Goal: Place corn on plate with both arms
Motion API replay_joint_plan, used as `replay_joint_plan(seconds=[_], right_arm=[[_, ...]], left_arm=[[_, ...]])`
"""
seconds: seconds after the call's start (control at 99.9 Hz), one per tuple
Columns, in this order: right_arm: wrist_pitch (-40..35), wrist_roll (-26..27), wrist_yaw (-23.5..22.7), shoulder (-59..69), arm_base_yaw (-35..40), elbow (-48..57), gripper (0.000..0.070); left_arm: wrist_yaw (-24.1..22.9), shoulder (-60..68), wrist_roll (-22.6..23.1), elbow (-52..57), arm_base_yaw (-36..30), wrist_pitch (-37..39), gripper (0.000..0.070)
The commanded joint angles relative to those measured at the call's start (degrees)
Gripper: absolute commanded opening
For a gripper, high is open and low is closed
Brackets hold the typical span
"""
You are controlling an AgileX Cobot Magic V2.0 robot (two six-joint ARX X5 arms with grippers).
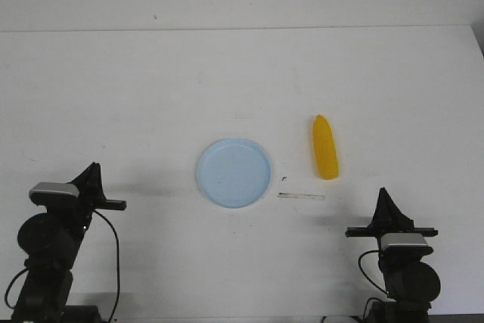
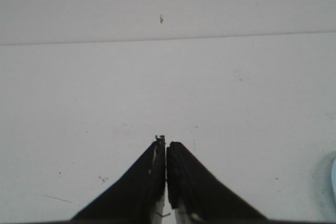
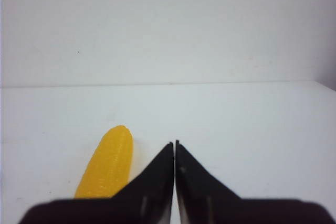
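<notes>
The corn (image 1: 325, 157) lies on the table (image 1: 151, 96) just right of the plate (image 1: 234, 172); we see our left gripper (image 2: 166, 148) and right gripper (image 3: 175, 145) both closed, holding nothing.

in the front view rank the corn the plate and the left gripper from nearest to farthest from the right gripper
1. corn: just ahead of the right gripper, slightly toward the middle.
2. plate: table centre, beyond the corn sideways.
3. left gripper: opposite side of the table.
</notes>
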Motion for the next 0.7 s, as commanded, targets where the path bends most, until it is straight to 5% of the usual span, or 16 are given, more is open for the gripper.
replay_joint_plan(seconds=[0.0, 0.36, 0.691], right_arm=[[0.61, 0.33, 0.00, 0.07, 0.02, -0.07, 0.0003], [0.61, 0.31, 0.00, 0.07, 0.02, -0.07, 0.0003], [0.61, 0.31, 0.00, 0.07, 0.02, -0.07, 0.0003]], left_arm=[[0.07, -3.37, 0.94, -0.46, 0.11, 0.81, 0.0001], [0.00, -17.99, 0.96, -0.72, 0.11, -9.07, 0.0001], [0.02, -20.92, 0.96, -0.70, 0.11, -9.42, 0.0001]])
